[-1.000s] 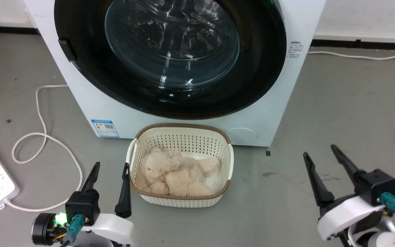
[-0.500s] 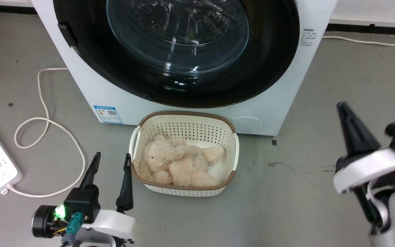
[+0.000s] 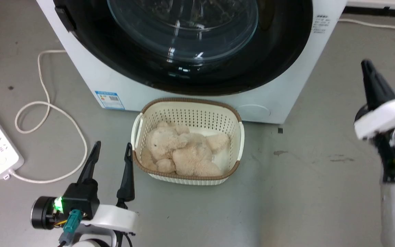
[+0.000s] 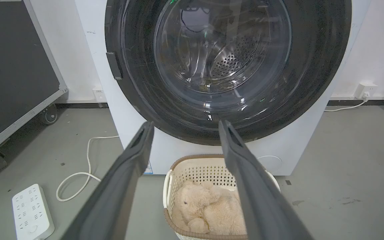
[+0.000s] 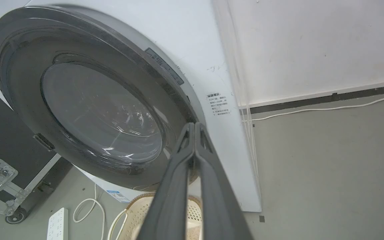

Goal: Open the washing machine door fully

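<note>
while washing machine door (image 3: 279,51) sits flush, right pincer (image 5: 194,126) hovers clear of its edge.

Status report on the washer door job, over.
Left gripper open, raised above basket height. Right gripper shut, pointing at right rim of washing machine door. Door closed, untouched. Basket with plush toy on floor below.

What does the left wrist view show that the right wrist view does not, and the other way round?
Left wrist, not right wrist: the open left gripper, the drum's perforations behind the glass, a wall socket. Right wrist, not left wrist: the shut right gripper, a small printed label. Both: the closed washing machine door, the basket, the power strip.
</note>
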Controlling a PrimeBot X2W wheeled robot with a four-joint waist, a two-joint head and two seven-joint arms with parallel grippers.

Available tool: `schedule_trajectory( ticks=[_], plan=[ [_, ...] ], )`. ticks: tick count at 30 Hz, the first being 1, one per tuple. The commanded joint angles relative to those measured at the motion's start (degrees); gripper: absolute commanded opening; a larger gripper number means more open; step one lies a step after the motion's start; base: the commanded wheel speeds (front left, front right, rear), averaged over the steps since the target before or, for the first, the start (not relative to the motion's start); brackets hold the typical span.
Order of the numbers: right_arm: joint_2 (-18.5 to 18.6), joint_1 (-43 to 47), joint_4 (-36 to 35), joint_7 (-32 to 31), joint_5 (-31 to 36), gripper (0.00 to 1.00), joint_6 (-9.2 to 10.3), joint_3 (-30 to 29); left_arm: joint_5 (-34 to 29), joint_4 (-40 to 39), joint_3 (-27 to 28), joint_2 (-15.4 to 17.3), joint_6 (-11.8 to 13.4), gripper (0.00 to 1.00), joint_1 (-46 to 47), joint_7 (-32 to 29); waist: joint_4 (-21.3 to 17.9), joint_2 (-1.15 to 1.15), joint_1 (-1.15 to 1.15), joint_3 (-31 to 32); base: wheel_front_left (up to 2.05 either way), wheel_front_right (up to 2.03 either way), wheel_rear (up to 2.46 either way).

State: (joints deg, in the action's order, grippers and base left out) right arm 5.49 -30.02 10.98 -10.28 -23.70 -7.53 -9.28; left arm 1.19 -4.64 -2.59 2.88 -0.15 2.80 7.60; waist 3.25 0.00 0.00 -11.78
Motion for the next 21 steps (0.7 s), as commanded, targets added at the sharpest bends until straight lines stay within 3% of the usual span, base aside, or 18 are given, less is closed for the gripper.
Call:
schedule_trajectory(
  ticks=[1,21],
  plan=[
    [-0.16,-3.87,1.50,-1.45,-1.88,0.00,0.01,-0.92,0.15,-0.66,0.00,0.03,-0.17,1.00,1.60,0.65,0.40,0.00,0.00,-1.27,0.00,0.00,0.00],
    [1.41,-25.52,20.04,-15.24,-12.16,0.00,0.02,-9.92,0.68,-2.04,-1.50,0.02,-0.30,1.00,3.92,2.93,3.32,0.00,0.00,-6.95,0.00,0.00,0.00]
  ],
)
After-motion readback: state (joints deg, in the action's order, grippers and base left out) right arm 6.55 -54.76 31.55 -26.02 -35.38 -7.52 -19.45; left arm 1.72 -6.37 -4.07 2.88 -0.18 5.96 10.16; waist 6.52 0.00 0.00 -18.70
